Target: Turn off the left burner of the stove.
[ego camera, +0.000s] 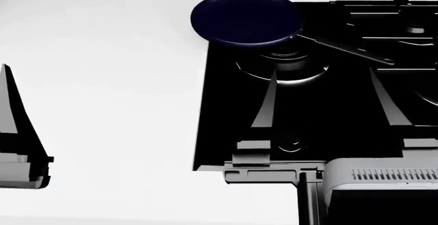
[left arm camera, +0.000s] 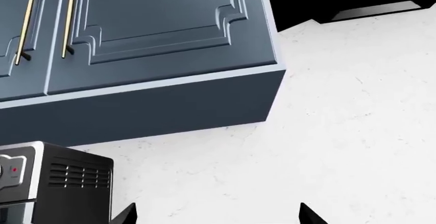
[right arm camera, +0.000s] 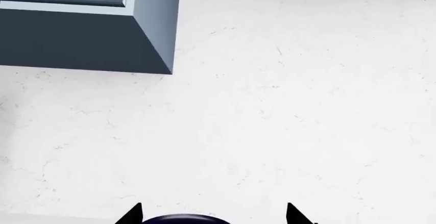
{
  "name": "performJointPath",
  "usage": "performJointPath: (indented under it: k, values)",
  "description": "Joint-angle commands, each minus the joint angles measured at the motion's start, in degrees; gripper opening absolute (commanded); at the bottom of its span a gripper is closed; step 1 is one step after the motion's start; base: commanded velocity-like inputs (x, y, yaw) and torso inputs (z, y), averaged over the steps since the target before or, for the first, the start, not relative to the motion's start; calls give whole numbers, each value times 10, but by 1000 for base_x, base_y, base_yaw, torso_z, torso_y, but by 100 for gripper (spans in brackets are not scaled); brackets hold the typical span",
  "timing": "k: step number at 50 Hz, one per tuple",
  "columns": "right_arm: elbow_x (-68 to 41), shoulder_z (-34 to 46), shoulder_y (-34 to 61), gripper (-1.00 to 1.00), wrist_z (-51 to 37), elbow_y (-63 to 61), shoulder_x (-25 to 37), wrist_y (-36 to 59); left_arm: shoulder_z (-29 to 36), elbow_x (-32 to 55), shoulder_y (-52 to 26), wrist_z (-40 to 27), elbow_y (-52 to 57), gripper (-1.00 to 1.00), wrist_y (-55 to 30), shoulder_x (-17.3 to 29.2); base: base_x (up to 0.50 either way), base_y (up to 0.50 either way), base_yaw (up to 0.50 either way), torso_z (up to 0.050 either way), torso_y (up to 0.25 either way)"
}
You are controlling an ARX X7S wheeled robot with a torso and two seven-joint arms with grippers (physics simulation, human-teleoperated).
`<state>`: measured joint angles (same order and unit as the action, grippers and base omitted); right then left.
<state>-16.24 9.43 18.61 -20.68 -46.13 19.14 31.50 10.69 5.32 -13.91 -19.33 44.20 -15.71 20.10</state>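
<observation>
The stove [ego camera: 219,133] is a glossy black cooktop at the right of the head view. The left burner [ego camera: 284,67] shows its shiny rim, partly covered by a dark blue frying pan [ego camera: 246,17] whose handle points right. A small round knob [ego camera: 291,144] sits near the stove's front edge. My right gripper [ego camera: 323,72] is open over the stove's front, its fingers [ego camera: 265,104] straddling the knob area, apart from the burner. In the right wrist view the gripper [right arm camera: 212,211] is open with the pan's rim [right arm camera: 177,220] between the tips. My left gripper [left arm camera: 216,216] is open and empty.
White counter [ego camera: 102,81] lies left of the stove, with my left gripper's finger [ego camera: 10,122] over its left edge. More burners and grates [ego camera: 411,30] lie to the right. Blue wall cabinets [left arm camera: 150,30] and a black-and-silver appliance [left arm camera: 61,178] show in the left wrist view.
</observation>
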Motion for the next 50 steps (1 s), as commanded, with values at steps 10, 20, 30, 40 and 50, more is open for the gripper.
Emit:
performJointPath:
  k: [10,20,30,40,50]
  values:
    - [-12,-1,6,100,-4,7,0,7,-1,8,6,-2,20,100,-8,8,58,0,0,0,0]
    - [-22,-6,7,100,-6,-1,0,11,1,8,0,-4,13,100,-6,7,0,0,0,0,0]
    - [-22,-4,9,100,-9,0,3,12,4,7,-4,-6,12,100,-7,7,137,0,0,0,0]
    - [-24,-4,9,100,-11,1,4,12,0,12,2,-8,24,100,-12,13,335,0,0,0,0]
    - [-23,0,4,100,-16,-6,6,11,-2,14,9,-10,29,100,-10,16,62,0,0,0,0]
